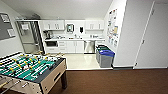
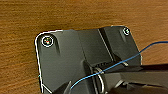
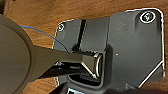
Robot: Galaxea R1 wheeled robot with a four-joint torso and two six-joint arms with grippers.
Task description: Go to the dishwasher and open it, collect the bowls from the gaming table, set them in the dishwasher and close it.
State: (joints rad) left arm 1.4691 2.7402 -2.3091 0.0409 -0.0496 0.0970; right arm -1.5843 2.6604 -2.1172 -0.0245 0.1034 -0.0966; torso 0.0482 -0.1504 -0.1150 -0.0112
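From the head view, the dishwasher (image 1: 89, 46) stood shut in the far kitchen's cabinet run, straight ahead across brown floor (image 1: 112, 82), with the foosball table (image 1: 30, 70) close on the left and bins (image 1: 105, 57) on the right. Each wrist view looked down at a wood-grain surface; how the jaws stood I could not tell, nor which arm was nearer.

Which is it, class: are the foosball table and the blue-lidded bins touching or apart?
Apart. The head view shows the foosball table at near left and the blue-lidded bins by the right wall, with open floor between them.
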